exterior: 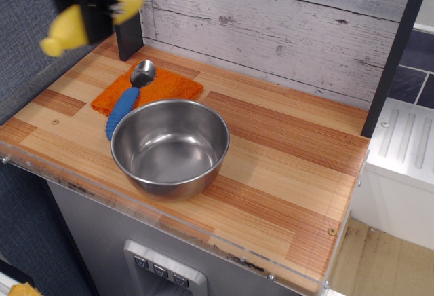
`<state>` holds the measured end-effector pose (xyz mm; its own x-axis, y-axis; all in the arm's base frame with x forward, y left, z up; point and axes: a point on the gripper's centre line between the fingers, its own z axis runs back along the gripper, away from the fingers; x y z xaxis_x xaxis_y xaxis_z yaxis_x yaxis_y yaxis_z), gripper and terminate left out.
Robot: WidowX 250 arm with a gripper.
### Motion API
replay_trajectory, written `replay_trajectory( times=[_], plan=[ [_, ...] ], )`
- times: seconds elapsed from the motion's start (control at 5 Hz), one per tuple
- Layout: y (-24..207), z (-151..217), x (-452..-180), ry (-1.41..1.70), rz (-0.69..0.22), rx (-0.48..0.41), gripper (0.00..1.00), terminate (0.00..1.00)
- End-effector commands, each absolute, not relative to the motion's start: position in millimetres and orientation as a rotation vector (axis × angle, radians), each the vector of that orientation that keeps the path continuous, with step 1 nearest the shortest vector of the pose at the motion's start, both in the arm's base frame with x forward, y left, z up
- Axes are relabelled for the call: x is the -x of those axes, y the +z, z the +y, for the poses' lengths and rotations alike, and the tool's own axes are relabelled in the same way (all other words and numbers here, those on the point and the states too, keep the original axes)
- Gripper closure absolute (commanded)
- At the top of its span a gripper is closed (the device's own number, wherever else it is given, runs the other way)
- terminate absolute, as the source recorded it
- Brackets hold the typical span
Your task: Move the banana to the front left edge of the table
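Observation:
The yellow banana (66, 31) is high in the air at the far left, above the table's back left part, and blurred by motion. Its two ends stick out on either side of my black gripper (91, 12), which is shut on its middle. The gripper is mostly cut off by the top edge, so its fingers are hard to make out. The wooden table (285, 167) with plank stripes lies below, with a clear edge strip along its front.
An empty steel bowl (169, 104) stands near the front left. Behind it an orange cloth (166, 85) carries a blue-handled spoon (122, 106). A dark post (129, 38) stands at the back left, against a grey plank wall.

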<state>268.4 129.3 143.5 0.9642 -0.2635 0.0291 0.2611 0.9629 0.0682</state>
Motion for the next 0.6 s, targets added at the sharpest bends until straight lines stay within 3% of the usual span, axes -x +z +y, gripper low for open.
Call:
replay_trajectory(
  times=[0.0,0.4],
  plan=[
    [96,207,-287,-0.421,0.0,-0.034,1.0,0.0],
    [49,215,-280,-0.489,-0.023,0.026,1.0,0.0]
  ],
)
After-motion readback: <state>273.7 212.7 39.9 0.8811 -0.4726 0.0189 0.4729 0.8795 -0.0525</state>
